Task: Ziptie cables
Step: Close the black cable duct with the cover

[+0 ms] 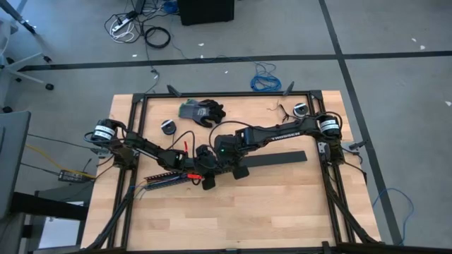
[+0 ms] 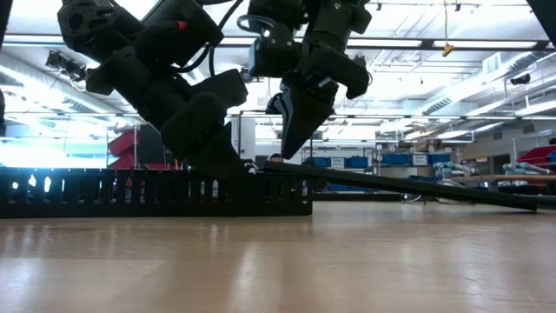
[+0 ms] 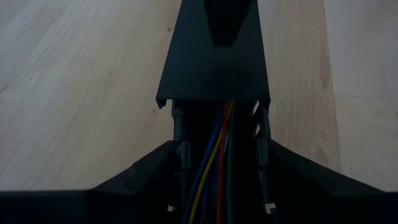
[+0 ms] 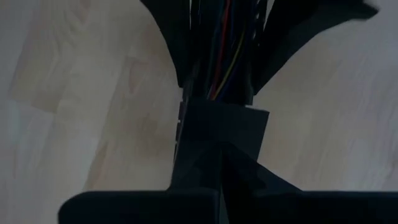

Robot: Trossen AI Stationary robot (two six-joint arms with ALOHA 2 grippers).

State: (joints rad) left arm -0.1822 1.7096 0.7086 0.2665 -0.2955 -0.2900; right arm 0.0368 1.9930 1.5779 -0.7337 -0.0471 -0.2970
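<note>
L gripper (image 1: 192,168), at about 8 o'clock of table centre, straddles the slotted channel (image 2: 156,193), jaws partway open, w/ each finger outside a channel wall, steadying it. The cables (image 3: 214,168) lie inside the channel. Just at its 3 o'clock, R gripper (image 1: 212,169) is fully shut, fingers just above the flat cover strip (image 1: 279,159) at the channel end, so this looks like a capping step, not zip-tying. Next probably calls for pressing along the strip toward 3 o'clock w/o pinching wires.
</note>
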